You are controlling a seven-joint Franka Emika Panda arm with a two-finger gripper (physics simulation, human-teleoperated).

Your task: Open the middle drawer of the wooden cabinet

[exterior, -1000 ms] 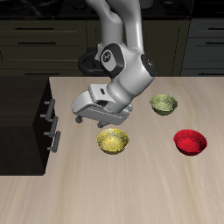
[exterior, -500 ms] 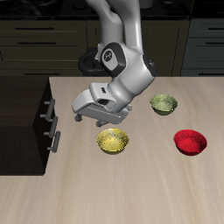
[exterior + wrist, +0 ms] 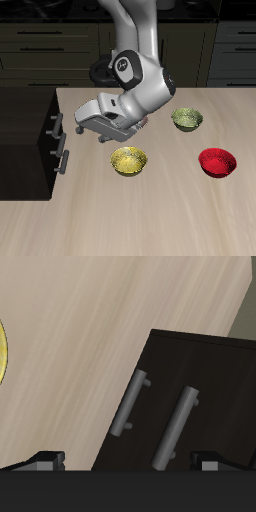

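wooden cabinet [image 3: 25, 135] at table side edge, drawers all flush, none pulled. middle drawer [image 3: 58, 159] shut, silver handle [image 3: 176, 427] untouched. gripper [image 3: 80, 128] near cabinet front, facing handles, apart from them; fingers spread, empty. remaining: close in, grasp handle, pull. nothing done yet.

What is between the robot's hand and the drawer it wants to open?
Nothing: in the exterior view only bare tabletop separates the end effector from the middle drawer of the wooden cabinet.

White, rounded arm segments with dark grey joints; the gripper [image 3: 84, 127] is a pale grey block with short dark fingers.
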